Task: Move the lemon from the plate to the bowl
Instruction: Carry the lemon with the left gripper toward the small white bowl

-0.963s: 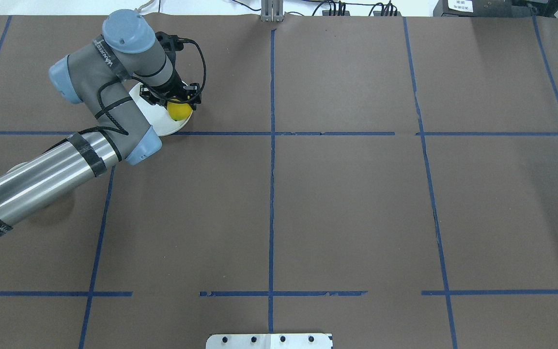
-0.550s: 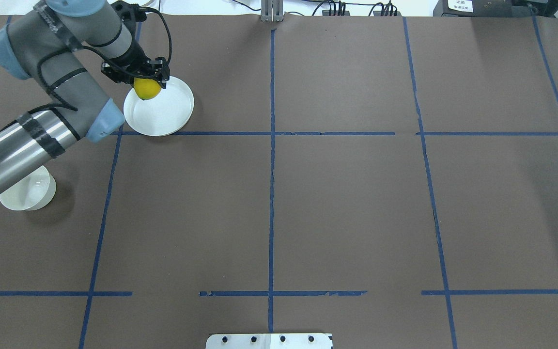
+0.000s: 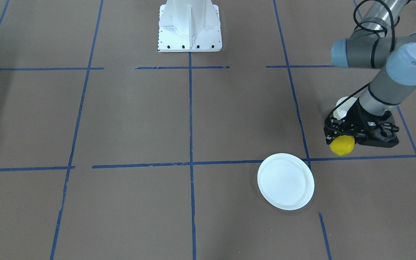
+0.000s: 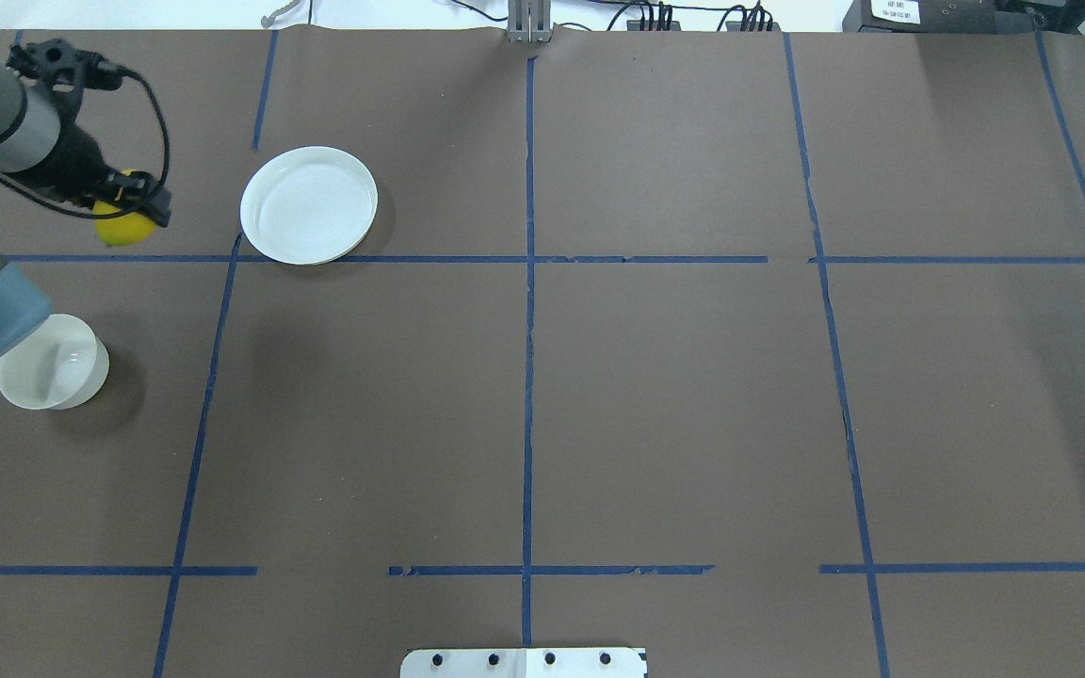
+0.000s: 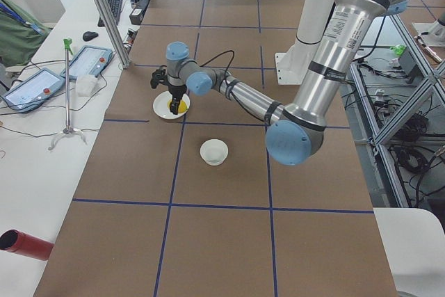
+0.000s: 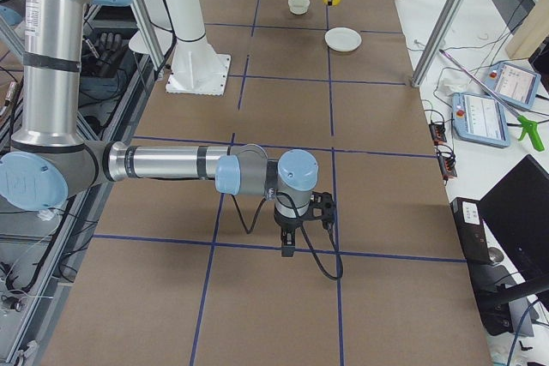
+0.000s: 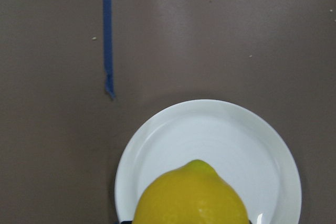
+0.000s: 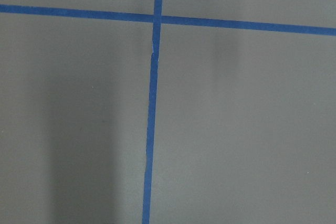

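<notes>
My left gripper (image 4: 128, 215) is shut on the yellow lemon (image 4: 119, 232) and holds it in the air, left of the white plate (image 4: 309, 204) and beyond the small white bowl (image 4: 53, 375). In the front-facing view the lemon (image 3: 341, 145) hangs under the gripper (image 3: 342, 139), right of the bare plate (image 3: 285, 181), and the bowl (image 3: 342, 107) peeks out behind the gripper. The left wrist view shows the lemon (image 7: 191, 198) with the plate (image 7: 210, 140) beyond it. My right gripper (image 6: 287, 250) shows only in the exterior right view, low over bare table; I cannot tell if it is open.
Brown paper with blue tape lines (image 4: 528, 282) covers the table. The robot's white base plate (image 3: 190, 27) stands at the table's robot side. The right wrist view shows only paper and a tape cross (image 8: 156, 19).
My left gripper lifted the lemon off the plate and carried it leftward past the plate's rim. The arm swung away and uncovered the bowl.
</notes>
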Motion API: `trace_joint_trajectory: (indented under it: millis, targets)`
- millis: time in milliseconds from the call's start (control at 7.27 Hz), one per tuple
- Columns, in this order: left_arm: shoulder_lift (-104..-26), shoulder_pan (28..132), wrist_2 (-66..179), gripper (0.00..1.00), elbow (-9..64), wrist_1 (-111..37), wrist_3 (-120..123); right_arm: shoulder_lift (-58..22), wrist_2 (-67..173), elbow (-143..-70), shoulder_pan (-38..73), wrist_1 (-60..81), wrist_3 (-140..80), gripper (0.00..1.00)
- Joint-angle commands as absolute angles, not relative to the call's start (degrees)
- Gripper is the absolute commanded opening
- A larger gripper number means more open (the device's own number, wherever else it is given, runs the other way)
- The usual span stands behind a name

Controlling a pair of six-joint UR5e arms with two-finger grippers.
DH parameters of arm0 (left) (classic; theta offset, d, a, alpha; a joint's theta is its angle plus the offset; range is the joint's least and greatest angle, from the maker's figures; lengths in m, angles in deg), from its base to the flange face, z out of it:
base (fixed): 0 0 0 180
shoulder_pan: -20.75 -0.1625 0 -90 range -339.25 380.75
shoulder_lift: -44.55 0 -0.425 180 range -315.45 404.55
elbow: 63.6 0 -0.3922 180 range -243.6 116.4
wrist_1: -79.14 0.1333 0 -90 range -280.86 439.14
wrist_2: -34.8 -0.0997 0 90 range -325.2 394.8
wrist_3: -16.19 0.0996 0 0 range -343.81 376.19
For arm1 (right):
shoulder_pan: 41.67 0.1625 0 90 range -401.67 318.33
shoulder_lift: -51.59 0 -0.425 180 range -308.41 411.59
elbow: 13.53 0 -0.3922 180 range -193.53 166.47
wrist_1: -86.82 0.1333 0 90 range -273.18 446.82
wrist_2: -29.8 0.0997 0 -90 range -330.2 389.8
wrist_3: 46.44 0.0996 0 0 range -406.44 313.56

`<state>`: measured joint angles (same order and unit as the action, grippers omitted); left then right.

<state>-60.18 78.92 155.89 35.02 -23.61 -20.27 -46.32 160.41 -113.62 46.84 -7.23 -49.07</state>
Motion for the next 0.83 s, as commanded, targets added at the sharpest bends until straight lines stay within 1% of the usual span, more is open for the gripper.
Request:
trace_joint_trajectory:
  millis: [0, 275, 550, 688]
  targets:
    - [-47.25, 79.03, 155.83, 0.3, 43.34, -25.26, -18.87, -46.32, 160.41, -113.63, 46.84, -7.23, -49.07, 1.0]
    - [-40.47, 78.68, 155.57, 0.3, 42.23, -38.38, -24.2, -46.32, 160.41, -113.64, 46.84, -7.23, -49.07, 1.0]
    - [-38.95, 77.45, 154.69, 0.29, 41.52, -42.05, -29.49, -46.32, 160.41, -113.64, 46.84, -7.23, -49.07, 1.0]
    - [-38.95, 76.4, 152.34, 0.29, 38.47, -45.11, -31.16, -46.32, 160.41, -113.64, 46.84, -7.23, -49.07, 1.0]
